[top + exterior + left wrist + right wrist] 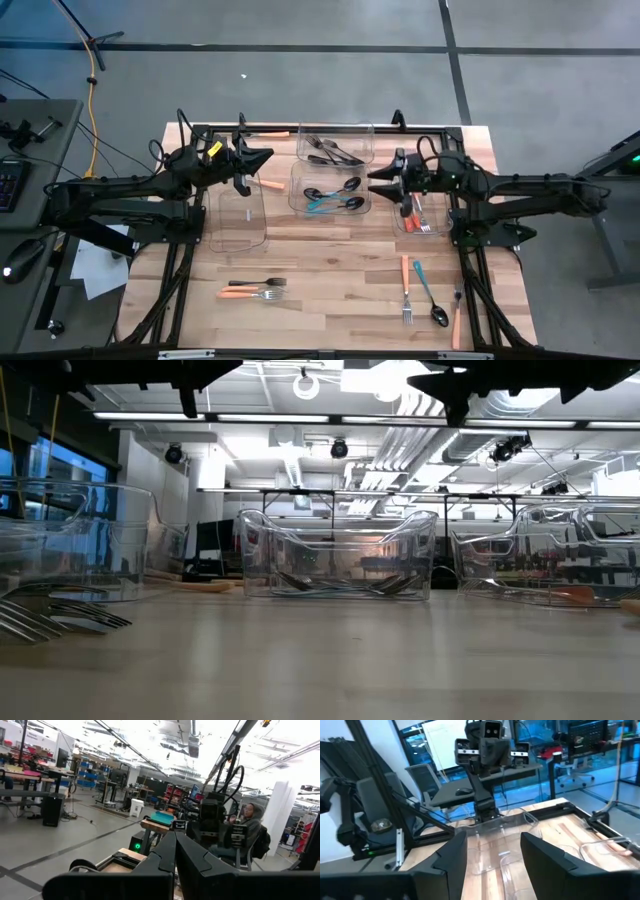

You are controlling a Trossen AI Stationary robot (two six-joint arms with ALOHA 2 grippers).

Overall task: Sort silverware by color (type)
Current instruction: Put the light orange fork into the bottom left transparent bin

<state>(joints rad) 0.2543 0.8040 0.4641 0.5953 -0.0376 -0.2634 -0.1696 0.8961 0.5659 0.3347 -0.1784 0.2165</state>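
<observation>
Silverware lies scattered and sorted on the wooden table. Black forks (333, 150) lie in the far clear bin, and black and teal spoons (333, 194) in the middle bin. Orange-handled pieces (418, 214) fill the right bin. Loose pieces lie near the front: an orange fork and a black fork (254, 289), and an orange fork (406, 286) beside a teal spoon (430, 295). My left gripper (268, 157) (175, 845) hovers shut above the left bin's far end. My right gripper (372, 182) (493, 855) hovers open beside the middle bin.
An empty clear bin (242, 220) stands on the left. An orange knife (268, 184) lies beside it, and another orange piece (266, 132) lies at the far edge. One more orange piece (457, 322) lies near the front right. A black frame rims the table.
</observation>
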